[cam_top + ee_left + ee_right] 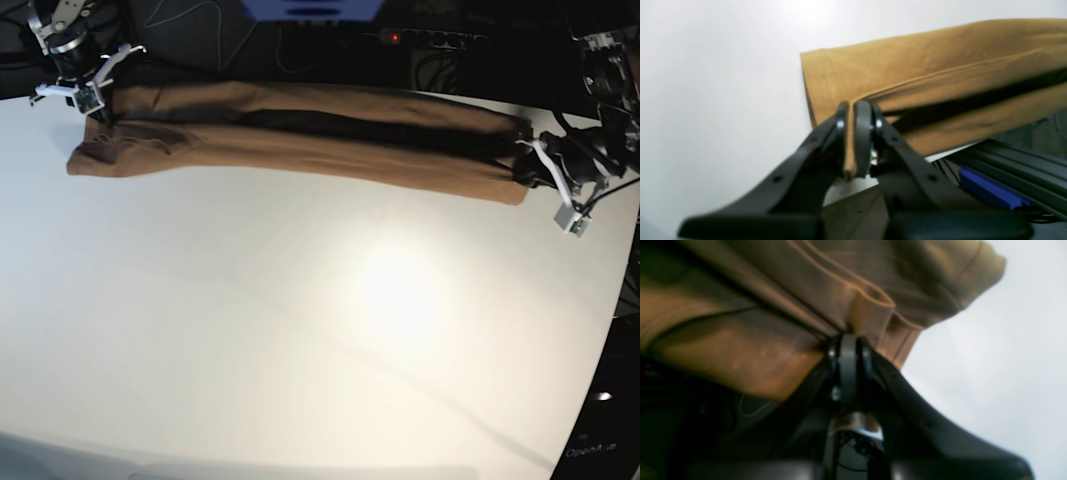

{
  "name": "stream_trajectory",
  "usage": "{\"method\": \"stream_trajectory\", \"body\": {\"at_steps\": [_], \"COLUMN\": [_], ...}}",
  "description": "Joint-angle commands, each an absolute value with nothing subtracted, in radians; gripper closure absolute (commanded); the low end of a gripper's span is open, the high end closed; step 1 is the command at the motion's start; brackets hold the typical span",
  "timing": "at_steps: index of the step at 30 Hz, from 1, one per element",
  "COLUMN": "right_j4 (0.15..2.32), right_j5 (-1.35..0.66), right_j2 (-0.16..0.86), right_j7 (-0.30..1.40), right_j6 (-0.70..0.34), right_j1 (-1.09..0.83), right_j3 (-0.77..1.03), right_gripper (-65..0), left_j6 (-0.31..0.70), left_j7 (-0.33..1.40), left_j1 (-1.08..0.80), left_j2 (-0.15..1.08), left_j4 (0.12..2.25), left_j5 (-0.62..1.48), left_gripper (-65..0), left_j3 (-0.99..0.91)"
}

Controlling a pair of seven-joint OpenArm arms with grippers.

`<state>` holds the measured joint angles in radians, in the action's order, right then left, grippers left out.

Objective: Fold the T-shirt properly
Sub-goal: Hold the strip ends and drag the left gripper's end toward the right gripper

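Seen in the base view from left to right, the T-shirt (300,140) is stretched out as one long narrow band along the far edge of the white bench (320,330), close to the dark clutter behind it. A dark gap runs lengthwise between its upper and lower layers, so a lengthwise fold is judged to be made or in the making, not yet pressed flat.

At the left end of the T-shirt the right pincer (100,112) is closed on the cloth; in the right wrist view its jaws are pressed together on a bunched hem or seam, with folds of the T-shirt (750,350) hanging above and beside the right pincer (847,350). Which part of the garment is pinched there cannot be told, since that view is blurred.

At the right end of the T-shirt the left pincer (528,165) is also closed on the cloth. In the left wrist view a thin edge of the T-shirt (940,66) is clamped between the jaws of the left pincer (853,133), and the rest is drawn away taut over the bench.

As a judgement, the task is about midway: the garment is narrowed and held at both ends, but the crosswise folds into a compact packet are left to be done, and the layers are not yet laid flat on the bench.
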<state>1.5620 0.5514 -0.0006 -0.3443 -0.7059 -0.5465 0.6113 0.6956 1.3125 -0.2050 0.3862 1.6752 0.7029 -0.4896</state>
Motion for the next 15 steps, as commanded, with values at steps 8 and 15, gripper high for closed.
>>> {"method": "stream_trajectory", "body": {"at_steps": [8, 15], "right_j4": [1.580, 1.575], "right_j5": [0.542, 0.542], "right_j2": [-0.048, -0.042], "right_j7": [-0.357, -0.357], "right_j6": [-0.698, -0.698], "right_j1": [-0.547, -0.544], "right_j3": [0.616, 0.616], "right_gripper": [-1.9, -1.7], "left_j6": [0.698, 0.698], "left_j7": [1.303, 1.303], "left_j1": [-0.226, -0.246], "left_j2": [0.351, 0.351], "left_j4": [1.687, 1.696], "left_j5": [0.707, 0.602], "left_gripper": [-2.7, -2.7], "left_j3": [-0.404, -0.378]}}
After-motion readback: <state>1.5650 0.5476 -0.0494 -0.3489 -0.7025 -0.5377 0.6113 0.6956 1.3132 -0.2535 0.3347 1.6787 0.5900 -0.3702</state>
